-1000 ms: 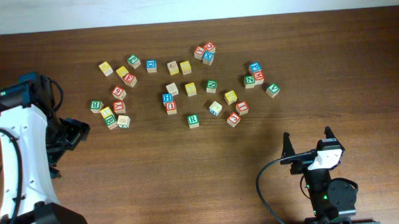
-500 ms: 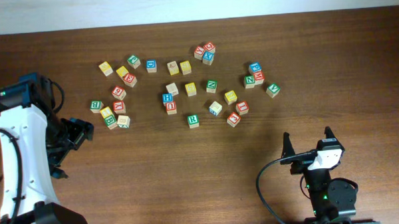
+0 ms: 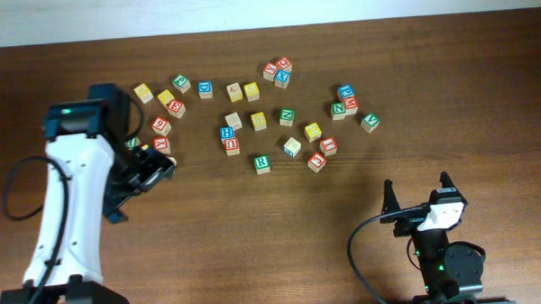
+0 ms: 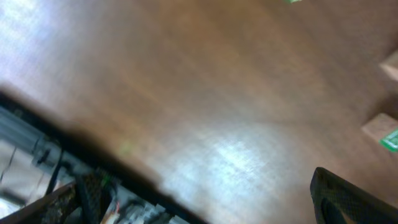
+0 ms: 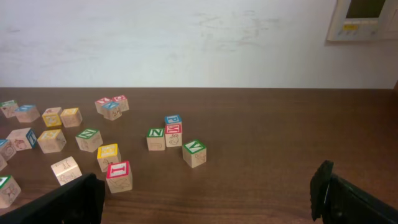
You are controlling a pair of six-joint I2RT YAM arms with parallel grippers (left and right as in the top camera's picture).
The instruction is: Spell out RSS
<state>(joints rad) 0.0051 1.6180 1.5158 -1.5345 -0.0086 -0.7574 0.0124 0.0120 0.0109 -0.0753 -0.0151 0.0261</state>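
Observation:
Several wooden letter blocks with coloured borders lie scattered across the far half of the brown table [image 3: 255, 234]. A green-bordered R block [image 3: 262, 163] sits at the front of the middle group. I cannot read any S. My left gripper [image 3: 152, 171] is open and empty, hovering at the left cluster of blocks [image 3: 160, 125]. Its wrist view is blurred, showing the open gripper [image 4: 199, 202] over bare wood and block edges [image 4: 380, 129] at the right. My right gripper [image 3: 417, 194] is open and empty at the front right, and it also shows in the right wrist view [image 5: 205, 199].
A right cluster of blocks [image 3: 345, 104] includes a green-bordered block [image 5: 194, 152] and a red-bordered I block [image 5: 118, 176]. A white wall [image 5: 186, 37] stands beyond the table's far edge. The table's edge and cables [image 4: 93, 193] show in the left wrist view.
My left arm has swung right and forward from the table's left edge, and its gripper now covers part of the left block cluster. The right arm and the blocks have not moved.

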